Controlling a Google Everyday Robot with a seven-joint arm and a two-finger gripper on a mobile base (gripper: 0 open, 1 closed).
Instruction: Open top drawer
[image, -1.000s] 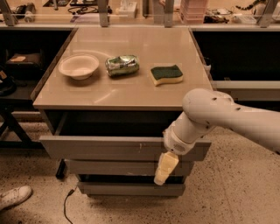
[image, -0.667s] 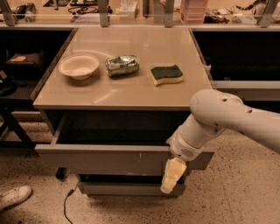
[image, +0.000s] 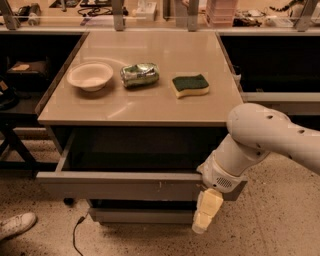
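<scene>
The top drawer (image: 120, 186) is the wide grey drawer under the beige tabletop (image: 150, 100). It stands pulled out toward me, its dark inside showing, with small pale scratch marks right of centre on its front. My gripper (image: 206, 216) is at the drawer front's right end, its pale yellow fingers (image: 207, 210) hanging down below the front edge. The white arm (image: 265, 145) reaches in from the right and hides the drawer's right corner. A narrower grey drawer (image: 140, 215) shows below, slightly open.
On the tabletop sit a white bowl (image: 90, 76), a crushed green can (image: 139, 75) and a green-and-yellow sponge (image: 190, 85). A white shoe (image: 15, 226) and a black cable (image: 76, 235) lie on the speckled floor at lower left. Dark shelving flanks both sides.
The top drawer has slid further out toward me. My gripper and arm have moved toward me with the drawer front.
</scene>
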